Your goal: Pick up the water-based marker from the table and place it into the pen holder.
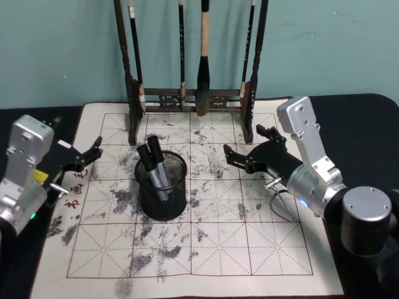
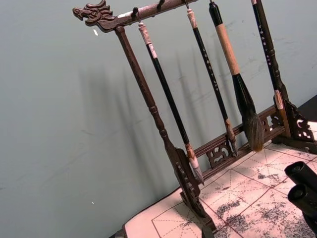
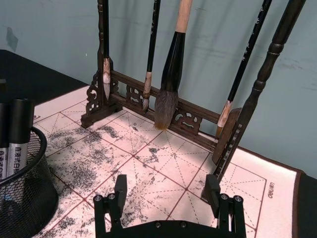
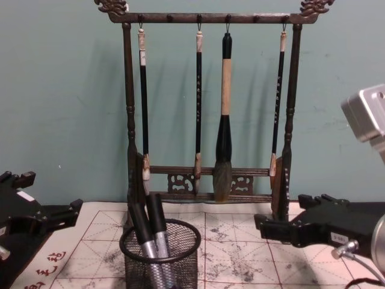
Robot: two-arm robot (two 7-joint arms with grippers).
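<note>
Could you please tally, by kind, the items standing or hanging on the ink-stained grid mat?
Black-capped markers in the holder: 2
Black wire-mesh cylindrical pen holder: 1
Calligraphy brushes hanging on the rack: 4
Tall dark wooden brush rack: 1
Total: 8

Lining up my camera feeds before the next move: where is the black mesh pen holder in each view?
Head view: pen holder left of centre on the gridded mat, markers standing in it.
Chest view: bottom edge, left of centre.
Right wrist view: cut off at the left edge.
Left wrist view: not in it.
Shared landmark: the brush rack, directly behind the holder.
</note>
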